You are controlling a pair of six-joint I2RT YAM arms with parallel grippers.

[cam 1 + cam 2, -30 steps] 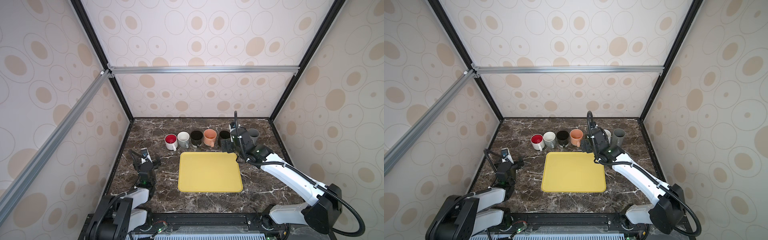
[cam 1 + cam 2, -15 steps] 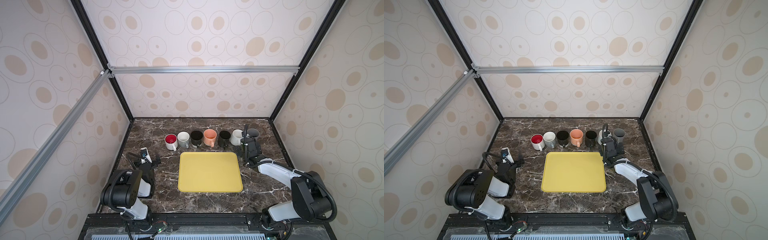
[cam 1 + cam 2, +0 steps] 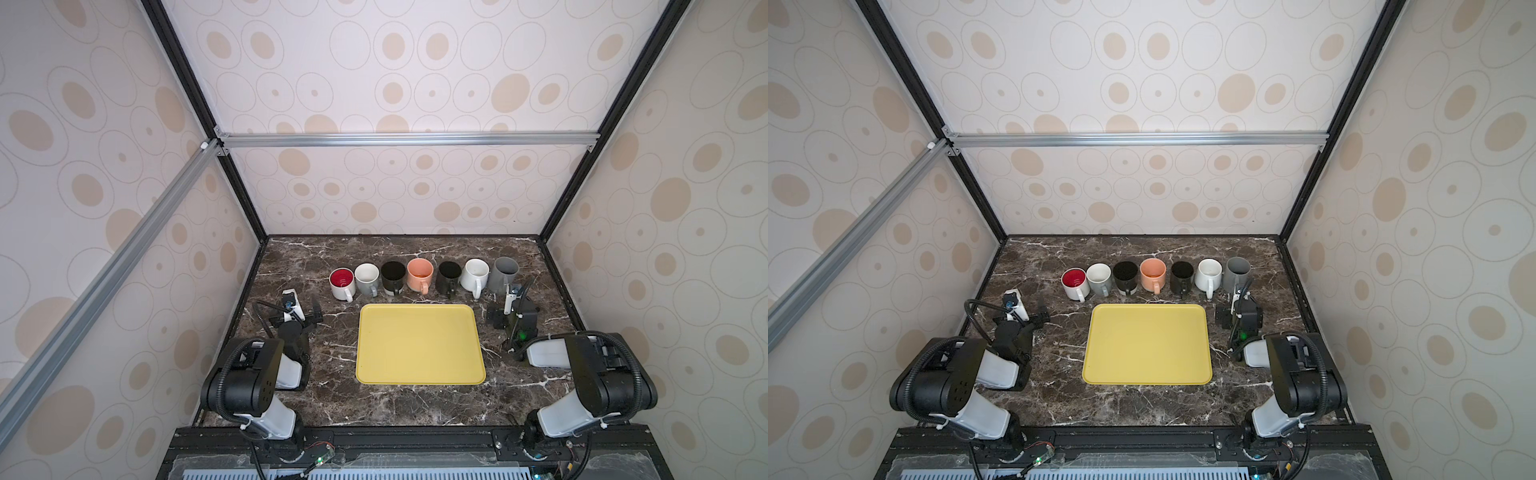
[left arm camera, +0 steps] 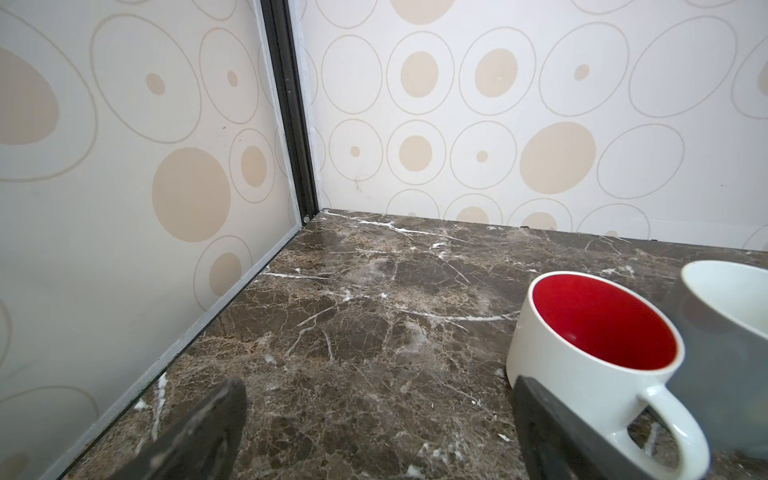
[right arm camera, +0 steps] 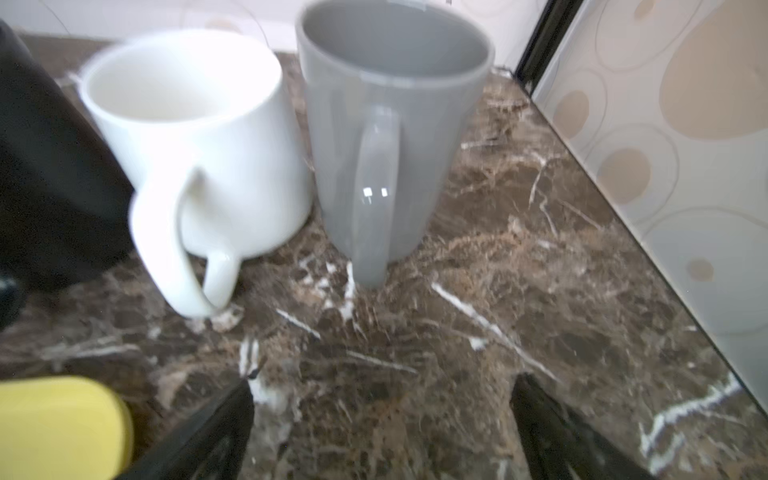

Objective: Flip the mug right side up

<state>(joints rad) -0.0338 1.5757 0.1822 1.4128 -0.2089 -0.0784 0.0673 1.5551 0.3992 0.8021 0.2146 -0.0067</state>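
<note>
The white mug stood upright beside a grey mug, both just ahead of the wide-spread right jaws, on the brown marble table. The left jaws, also spread, sat close by a red-lined mug, near the booth's spotted wall panels.

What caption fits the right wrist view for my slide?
Open right pincer faces the upright grey mug, white mug beside it, on marble tabletop.
</note>
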